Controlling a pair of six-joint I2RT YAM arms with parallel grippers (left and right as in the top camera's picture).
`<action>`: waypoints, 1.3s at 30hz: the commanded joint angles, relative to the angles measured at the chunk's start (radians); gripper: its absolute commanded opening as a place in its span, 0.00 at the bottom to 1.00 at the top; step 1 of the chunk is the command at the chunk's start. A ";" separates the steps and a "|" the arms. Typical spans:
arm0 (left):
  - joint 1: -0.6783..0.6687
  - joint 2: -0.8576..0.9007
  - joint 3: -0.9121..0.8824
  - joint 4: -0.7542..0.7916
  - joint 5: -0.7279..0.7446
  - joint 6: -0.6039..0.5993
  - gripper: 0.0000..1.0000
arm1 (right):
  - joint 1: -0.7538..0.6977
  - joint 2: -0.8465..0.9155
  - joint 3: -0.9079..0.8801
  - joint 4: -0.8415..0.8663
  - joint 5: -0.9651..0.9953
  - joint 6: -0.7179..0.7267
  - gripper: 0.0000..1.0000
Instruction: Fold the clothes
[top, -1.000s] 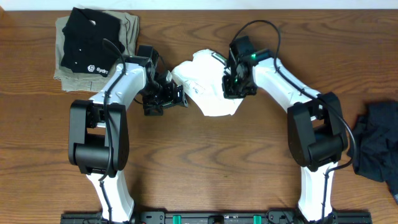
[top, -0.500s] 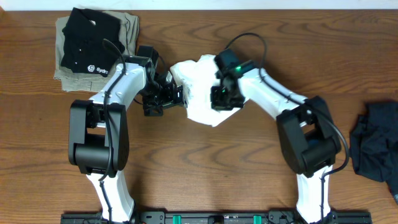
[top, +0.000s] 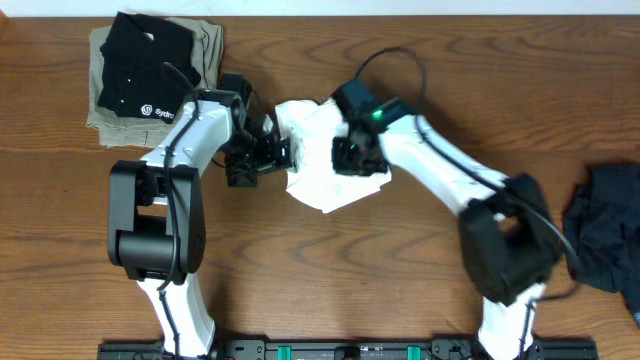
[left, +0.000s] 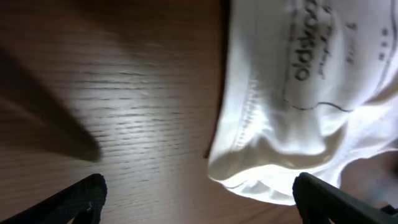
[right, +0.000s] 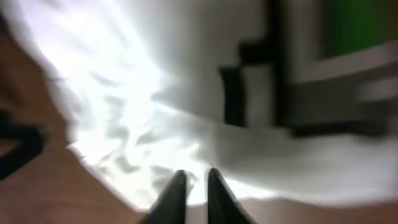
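**Inspector:** Overhead view first. Where is the garment?

**Assistant:** The white T-shirt (top: 322, 182) lies bunched and wrinkled on the wooden table (top: 400, 280), in the middle, between the two arms. The left gripper (top: 265, 158) is just beside its left edge. The right gripper (top: 350, 160) is over the cloth, right of its centre. A folded black shirt with a white logo (top: 145, 70) rests on a folded khaki garment (top: 205, 45) at the far left corner. A dark crumpled garment (top: 605, 235) sits at the right edge. Both are well apart from the T-shirt.

**Inspector:** Left wrist view?

**Assistant:** The left gripper (left: 199, 204) has its fingertips (left: 81, 196) spread wide, one at each lower corner, with nothing between them gripped. The T-shirt (left: 273, 143) fills the right half, showing a stitched edge and a printed neck label (left: 305, 53). Bare table (left: 124, 93) takes the left half.

**Inspector:** Right wrist view?

**Assistant:** It is blurred. The right gripper (right: 196, 196) shows its fingertips (right: 174, 193) close together with only a narrow gap. White T-shirt cloth (right: 155, 93) lies directly beyond them. I cannot tell whether any fabric is pinched.
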 joint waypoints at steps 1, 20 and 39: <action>0.060 -0.026 -0.006 -0.002 -0.022 -0.033 0.97 | -0.039 -0.134 0.014 0.019 0.001 -0.053 0.35; 0.229 -0.026 -0.006 -0.033 0.020 -0.091 0.98 | -0.283 0.076 0.014 0.616 -1.035 -0.236 0.33; 0.229 -0.026 -0.006 -0.045 0.020 -0.091 0.98 | -0.291 0.447 0.014 0.642 -1.039 -0.188 0.01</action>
